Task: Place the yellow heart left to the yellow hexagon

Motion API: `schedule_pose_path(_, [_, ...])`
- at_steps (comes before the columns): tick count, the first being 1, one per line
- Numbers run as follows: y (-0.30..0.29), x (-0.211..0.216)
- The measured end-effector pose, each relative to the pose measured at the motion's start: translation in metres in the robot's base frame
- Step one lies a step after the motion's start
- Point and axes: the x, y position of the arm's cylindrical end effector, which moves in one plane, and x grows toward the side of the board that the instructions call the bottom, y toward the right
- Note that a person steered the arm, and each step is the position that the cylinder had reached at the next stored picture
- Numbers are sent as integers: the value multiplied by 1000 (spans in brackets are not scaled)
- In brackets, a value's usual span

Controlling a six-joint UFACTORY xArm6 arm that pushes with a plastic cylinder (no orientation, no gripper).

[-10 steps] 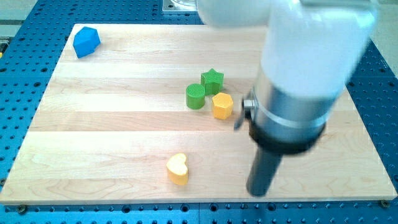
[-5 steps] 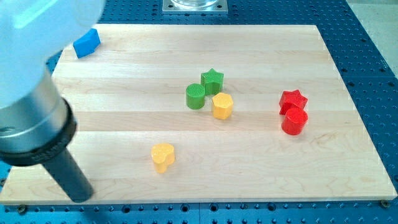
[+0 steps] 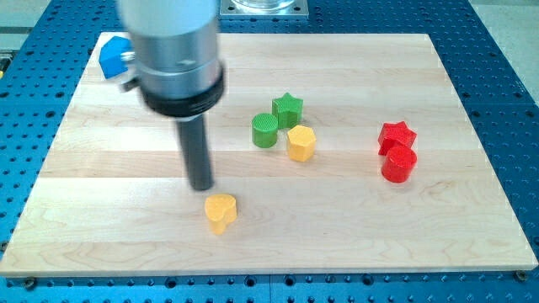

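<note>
One yellow heart (image 3: 221, 212) lies near the view's bottom, well left and below the yellow hexagon (image 3: 301, 143). I see my tip (image 3: 201, 185), a bare rod without jaws, just above-left of the heart.

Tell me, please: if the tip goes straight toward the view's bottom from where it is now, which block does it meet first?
Most likely the yellow heart: it lies just below my tip, slightly toward the view's right, so the contact might be only glancing.
</note>
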Motion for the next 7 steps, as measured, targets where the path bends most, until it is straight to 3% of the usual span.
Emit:
schedule_pose_path(1, [-23, 63])
schedule_pose_path(2, [32, 64])
schedule_pose_path(3, [75, 31])
schedule_pose_path(7, [77, -18])
